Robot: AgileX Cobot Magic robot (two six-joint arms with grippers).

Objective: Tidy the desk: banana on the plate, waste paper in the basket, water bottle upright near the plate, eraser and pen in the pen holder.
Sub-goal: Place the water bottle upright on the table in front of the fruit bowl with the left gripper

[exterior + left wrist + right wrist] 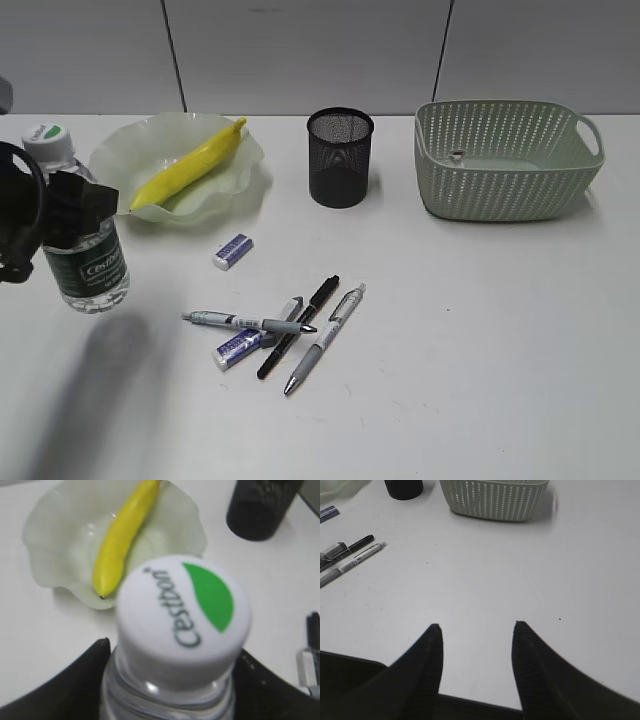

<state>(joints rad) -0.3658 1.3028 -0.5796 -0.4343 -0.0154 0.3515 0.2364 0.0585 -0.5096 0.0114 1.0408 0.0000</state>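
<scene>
Clear plastic water bottle (85, 240) is hanging upright in our left gripper (45, 225), jaws clamped on it, above the desk (480, 350) just beside the plate (235, 175). We are seeing the banana (190, 165) already plated and something small in the basket (510, 160). Two erasers and the pens (300, 325) are lying loose, the pen holder (340, 158) waiting. Our right gripper (475, 630) is hovering open, empty.

exterior: slanted down from chest height across the bench (480, 350)
left wrist: close above the bottle (182, 625) cap; shares plate (50, 555) with exterior
right wrist: low, facing the basket (495, 500); also in exterior
</scene>
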